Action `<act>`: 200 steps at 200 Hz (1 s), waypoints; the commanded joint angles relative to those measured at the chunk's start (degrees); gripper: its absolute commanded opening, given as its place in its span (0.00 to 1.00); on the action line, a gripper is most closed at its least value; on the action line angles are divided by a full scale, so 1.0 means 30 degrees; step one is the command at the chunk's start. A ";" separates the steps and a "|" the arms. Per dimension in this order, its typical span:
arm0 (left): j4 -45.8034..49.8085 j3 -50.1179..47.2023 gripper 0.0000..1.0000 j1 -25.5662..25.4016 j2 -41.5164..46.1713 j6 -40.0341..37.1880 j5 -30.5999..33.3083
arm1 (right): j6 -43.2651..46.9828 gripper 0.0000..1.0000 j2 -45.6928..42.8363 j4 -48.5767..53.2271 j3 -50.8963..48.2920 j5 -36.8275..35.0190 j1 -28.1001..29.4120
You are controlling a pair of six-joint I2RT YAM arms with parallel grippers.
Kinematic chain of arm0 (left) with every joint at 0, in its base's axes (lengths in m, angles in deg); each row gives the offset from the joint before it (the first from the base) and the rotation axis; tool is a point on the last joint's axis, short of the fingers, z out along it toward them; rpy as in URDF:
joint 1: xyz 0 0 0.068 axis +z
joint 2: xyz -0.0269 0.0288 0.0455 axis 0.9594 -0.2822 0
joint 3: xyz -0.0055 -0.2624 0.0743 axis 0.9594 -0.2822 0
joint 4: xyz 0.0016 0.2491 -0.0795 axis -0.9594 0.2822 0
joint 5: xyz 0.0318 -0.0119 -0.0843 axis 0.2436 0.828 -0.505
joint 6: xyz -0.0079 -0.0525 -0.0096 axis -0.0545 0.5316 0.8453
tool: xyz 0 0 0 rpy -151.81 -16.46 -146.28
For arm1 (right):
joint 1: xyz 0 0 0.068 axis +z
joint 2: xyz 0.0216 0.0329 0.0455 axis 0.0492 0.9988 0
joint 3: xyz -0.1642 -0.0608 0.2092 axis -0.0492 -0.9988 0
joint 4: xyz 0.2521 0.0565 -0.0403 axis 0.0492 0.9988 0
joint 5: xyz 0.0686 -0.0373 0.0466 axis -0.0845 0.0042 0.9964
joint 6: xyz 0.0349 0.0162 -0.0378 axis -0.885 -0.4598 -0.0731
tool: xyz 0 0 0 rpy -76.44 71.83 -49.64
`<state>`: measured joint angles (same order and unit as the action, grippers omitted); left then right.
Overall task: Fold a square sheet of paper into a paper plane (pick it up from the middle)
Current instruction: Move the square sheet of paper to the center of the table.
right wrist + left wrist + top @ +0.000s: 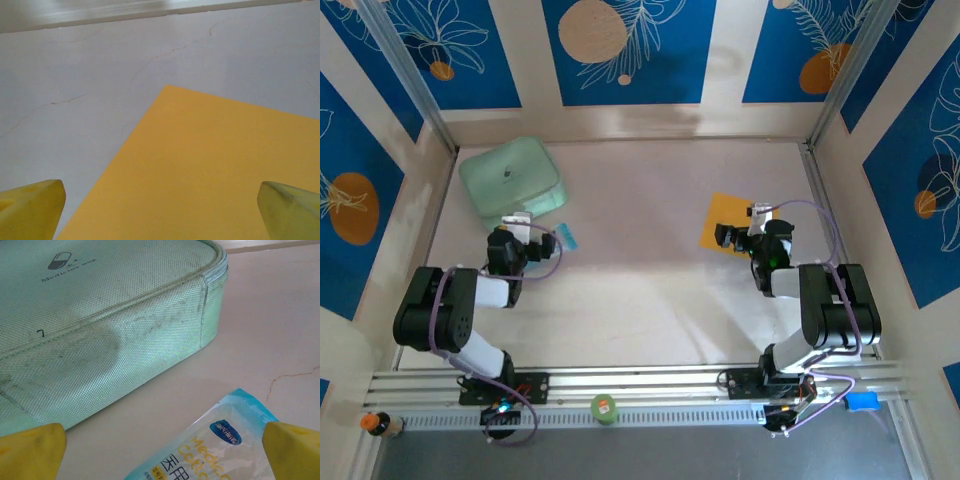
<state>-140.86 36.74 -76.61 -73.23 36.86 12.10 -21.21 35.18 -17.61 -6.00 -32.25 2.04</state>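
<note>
Right tool (160, 206) spread over the square sheet of paper (210, 170) (left tool (162, 446) spread too).

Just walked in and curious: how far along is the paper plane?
Done: nothing folded yet. The square sheet of paper lies flat and uncreased on the table. In hand: the right jaws stand open over it, not gripping. To do: pick it up from the middle and make every fold.

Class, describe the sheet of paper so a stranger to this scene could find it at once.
Look at the table, on its right half, ahead of the right gripper. The sheet of paper lies flat there. It is the one plain orange-yellow square; the green box and blue-and-white packet sit on the left.
</note>
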 commanded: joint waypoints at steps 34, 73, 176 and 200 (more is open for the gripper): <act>-0.0111 0.0282 1.00 0.0035 0.0007 -0.0256 -0.0376 | 0.0231 0.99 -0.0105 -0.0059 0.0277 0.0073 0.0083; -0.0078 0.0294 1.00 0.0042 -0.0021 -0.0227 -0.0406 | 0.0021 0.99 -0.0076 -0.0085 0.0278 0.0816 -0.0317; -0.1888 -0.0772 1.00 0.0014 0.0269 -0.0258 -0.0391 | 0.0269 0.99 -0.0157 -0.0139 0.0233 0.0424 0.0009; -0.2403 -0.1182 1.00 0.0011 0.0580 -0.0168 -0.0178 | 0.0331 0.99 -0.0194 -0.0071 0.0218 0.0337 0.0094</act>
<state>-144.31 34.69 -76.61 -73.17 36.86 11.86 -21.19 35.18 -17.63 -6.00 -31.22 1.76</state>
